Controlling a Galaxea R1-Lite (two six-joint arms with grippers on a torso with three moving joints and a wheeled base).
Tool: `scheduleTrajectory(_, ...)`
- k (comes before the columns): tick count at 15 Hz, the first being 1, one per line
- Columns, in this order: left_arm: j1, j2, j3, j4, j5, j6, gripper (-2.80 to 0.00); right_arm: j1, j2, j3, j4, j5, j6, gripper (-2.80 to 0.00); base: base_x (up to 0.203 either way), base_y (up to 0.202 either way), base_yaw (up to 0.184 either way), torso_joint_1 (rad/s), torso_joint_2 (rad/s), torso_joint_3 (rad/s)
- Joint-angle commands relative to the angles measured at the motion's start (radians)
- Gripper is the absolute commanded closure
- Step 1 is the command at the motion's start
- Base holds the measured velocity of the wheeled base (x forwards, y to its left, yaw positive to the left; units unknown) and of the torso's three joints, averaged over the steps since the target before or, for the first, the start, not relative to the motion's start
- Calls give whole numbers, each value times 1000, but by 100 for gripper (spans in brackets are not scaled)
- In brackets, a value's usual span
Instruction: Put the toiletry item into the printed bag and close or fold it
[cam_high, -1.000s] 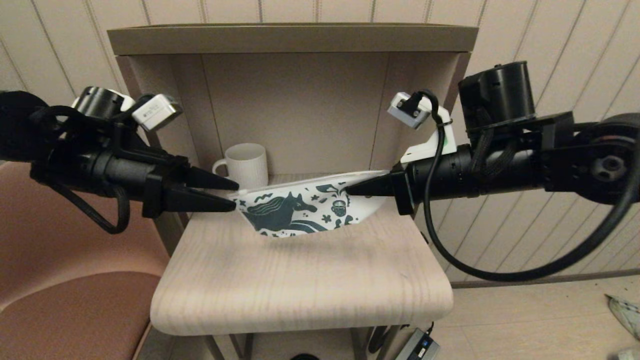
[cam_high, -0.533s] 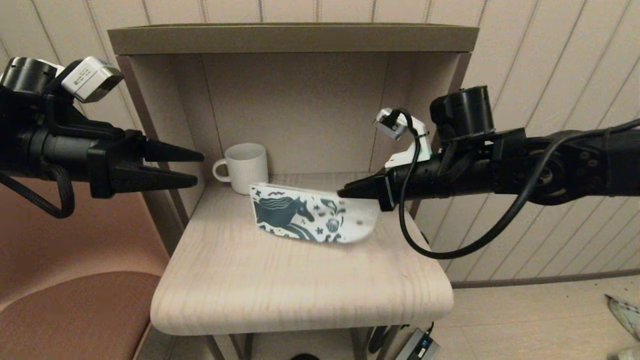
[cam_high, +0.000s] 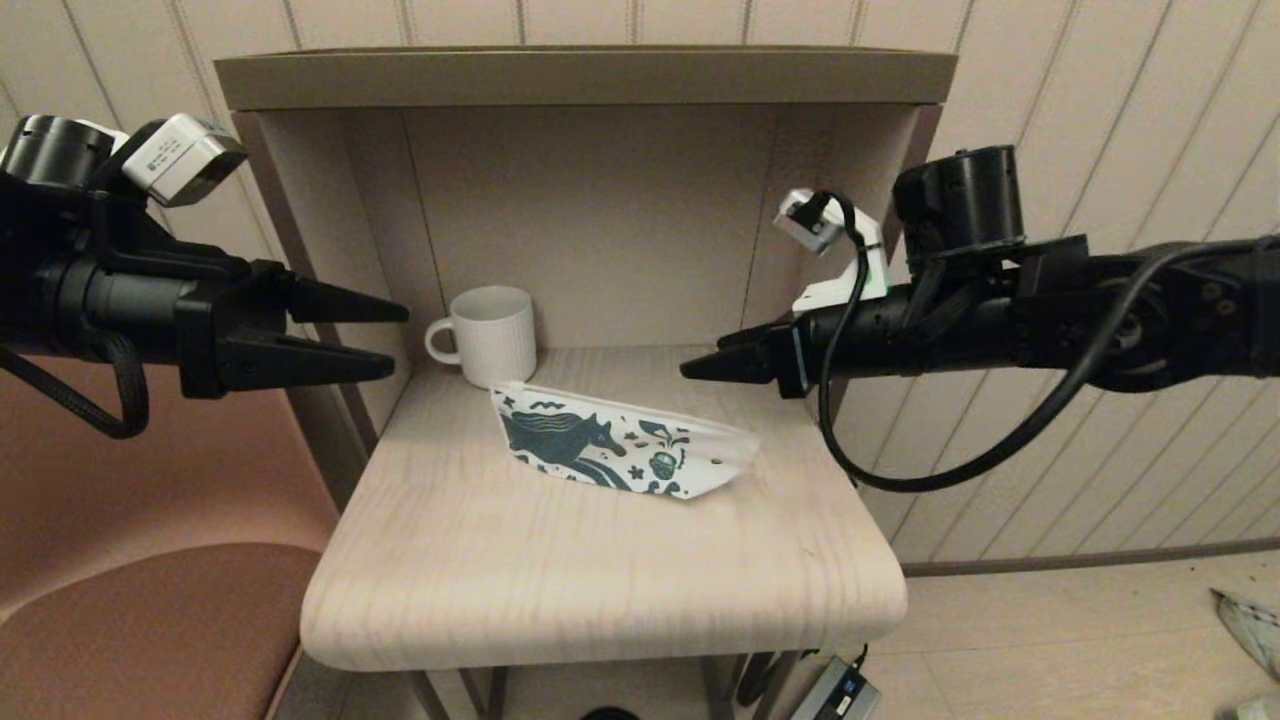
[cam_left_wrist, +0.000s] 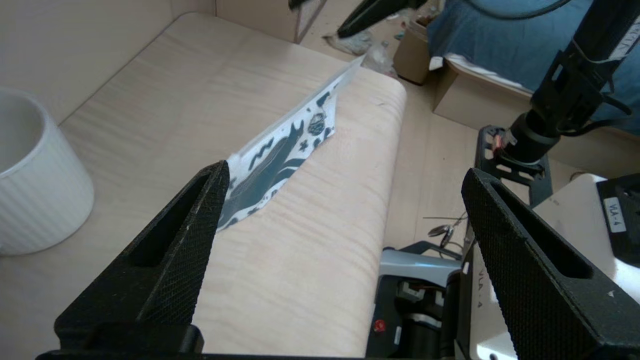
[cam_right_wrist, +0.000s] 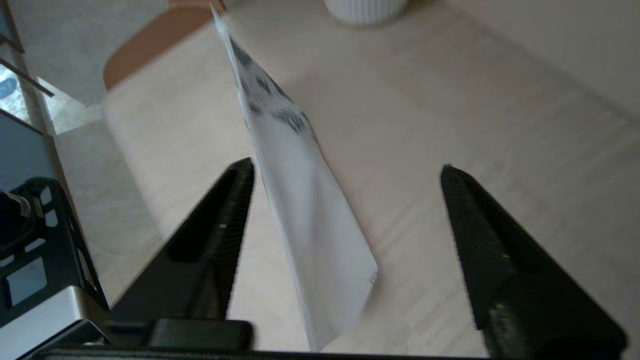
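A: L gripper (cam_high: 398, 340)?
B: jaws spread wide, nothing between them; it hangs off the shelf's left edge, level w/ the mug, tips aimed inward; well clear of the bag.

A: R gripper (cam_high: 700, 366)?
B: also spread, holding nothing; in the wrist view both fingers (cam_right_wrist: 215, 235) stand apart w/ the bag's end below the gap, not touching; in the head view the tips hover above and just inward of the bag's right end.

A: and the printed bag (cam_high: 615, 452)?
B: lies loose on the wooden shelf (cam_high: 600, 580), about mid-surface, horse print facing front; top edge leans back toward the alcove; its left corner sits just in front of the white ribbed mug (cam_high: 490, 334); can't tell if they touch.

A: anything around or in the way?
B: mug stands at back left, handle to the left; alcove side walls flank both arms; brown seat (cam_high: 140, 630) lower left; a small grey box (cam_high: 835, 695) on the floor under the shelf; nothing between grippers and bag.

A: vs a sec ago?
B: then both grippers pinched the bag's ends and it hung stretched in the air; now both have let go, L has pulled back outward, and the bag has dropped to the shelf.
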Motion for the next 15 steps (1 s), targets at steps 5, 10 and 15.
scheduleTrajectory(5, 2, -60, 25, 16, -3, -5, 0, 3, -153, 22, 8, -42, -2, -280, 0, 0, 0, 0, 0, 0)
scheduleTrajectory(10, 138, -385, 297, 17, 131, -7, 0, 1, -466, 132, 180, -145, 1, -280, 0, 0, 0, 0, 0, 0)
scheduleTrajectory(15, 280, -848, 475, 11, 343, -218, 0, -4, -886, 252, 416, -351, 72, -280, 0, 0, 0, 0, 0, 0)
